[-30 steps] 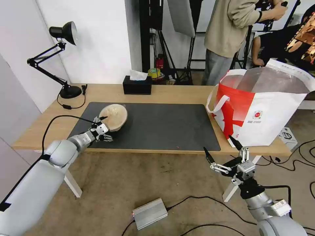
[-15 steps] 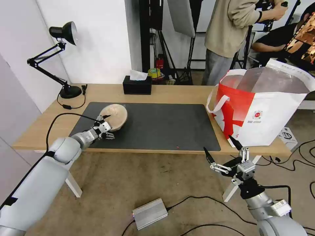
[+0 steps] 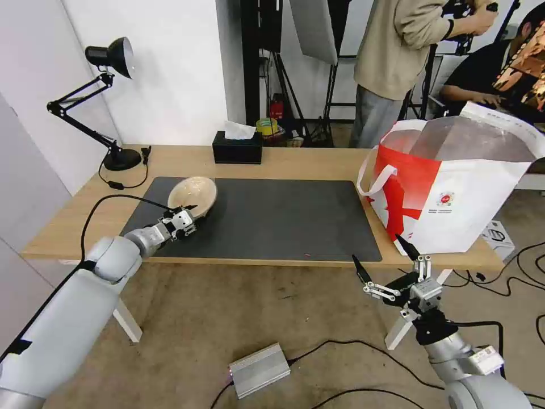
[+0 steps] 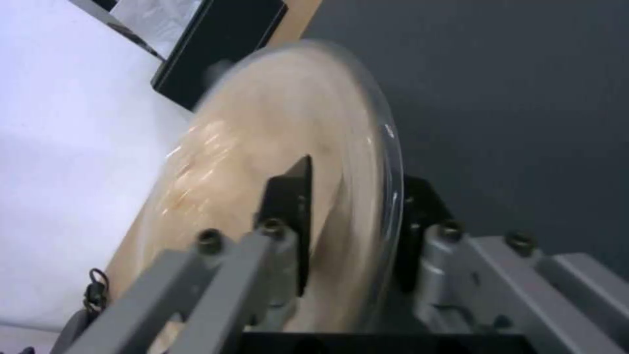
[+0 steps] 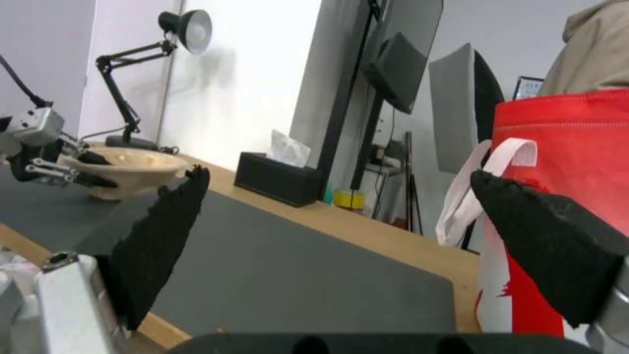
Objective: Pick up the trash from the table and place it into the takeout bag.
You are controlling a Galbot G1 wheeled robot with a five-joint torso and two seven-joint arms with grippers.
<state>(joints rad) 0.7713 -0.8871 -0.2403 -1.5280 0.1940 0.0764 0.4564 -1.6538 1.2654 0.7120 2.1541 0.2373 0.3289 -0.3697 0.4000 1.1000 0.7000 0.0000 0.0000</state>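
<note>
1. Beige round lidded bowl (image 3: 194, 194) tilted up off the dark grey rectangular mat (image 3: 272, 218), near that mat's left end on the long light-wood table (image 3: 295, 162), well apart from the big white-and-red insulated takeout bag (image 3: 454, 187) standing at the table's right end.
2. Clamped on the bowl's near rim by the left gripper (image 3: 186, 218): one black pad (image 4: 292, 216) across the clear lid's face, its partner behind the rim, as seen from the left wrist.
3. Parked low in front of the table's right end, below the bag: the right gripper (image 3: 389, 264), black fingers spread wide with nothing between them.
4. Step in hand, by judgement: picking up the one piece of trash in sight on the table, grip made and bowl just coming off the mat.
5. Next move, by judgement: a lift high enough to clear the bag's tall wall, a long carry rightward across the mat, a release over the silver-lined opening.
6. Risk, by judgement: a thin rim pinch on a tilted bowl, so possible slipping or a popped lid during the carry.
7. Black tissue box (image 3: 237, 147) at the table's far edge, no part of the task.
</note>
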